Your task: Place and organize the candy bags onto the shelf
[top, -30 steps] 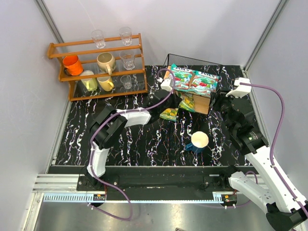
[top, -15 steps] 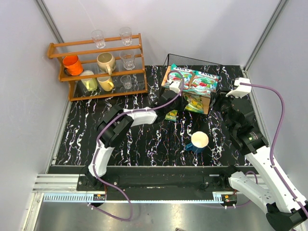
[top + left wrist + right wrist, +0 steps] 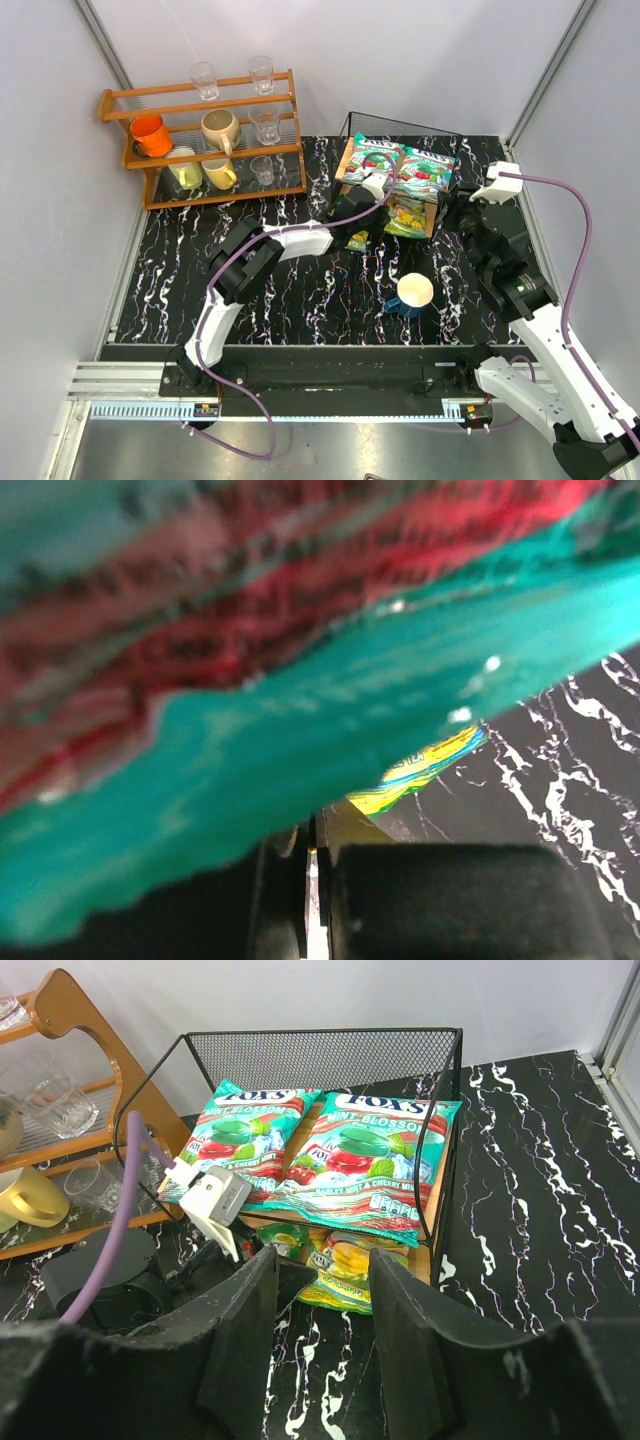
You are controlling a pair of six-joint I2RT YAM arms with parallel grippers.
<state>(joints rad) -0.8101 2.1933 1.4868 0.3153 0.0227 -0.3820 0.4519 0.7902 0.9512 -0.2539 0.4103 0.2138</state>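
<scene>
The shelf point(image 3: 437, 215) stands at the back centre; it also shows in the right wrist view point(image 3: 440, 1130). Two teal-green candy bags point(image 3: 368, 158) point(image 3: 423, 172) lie side by side on its top board. One yellow-green bag point(image 3: 408, 214) lies on the lower board. My left gripper point(image 3: 363, 228) is at the shelf's front left corner, under the left teal bag point(image 3: 300, 730). It is shut; the second yellow-green bag point(image 3: 355, 242) lies on the table in front of the shelf's left corner. My right gripper point(image 3: 466, 216) is open and empty, right of the shelf.
A white-and-blue cup point(image 3: 412, 293) stands on the black marble table in front of the shelf. An orange-brown rack with mugs and glasses point(image 3: 210, 140) stands at the back left. Grey walls close in the back and both sides.
My left gripper has moved right and down; more of the yellow-green bag on the table is now hidden under the arm. The right arm has not moved.
</scene>
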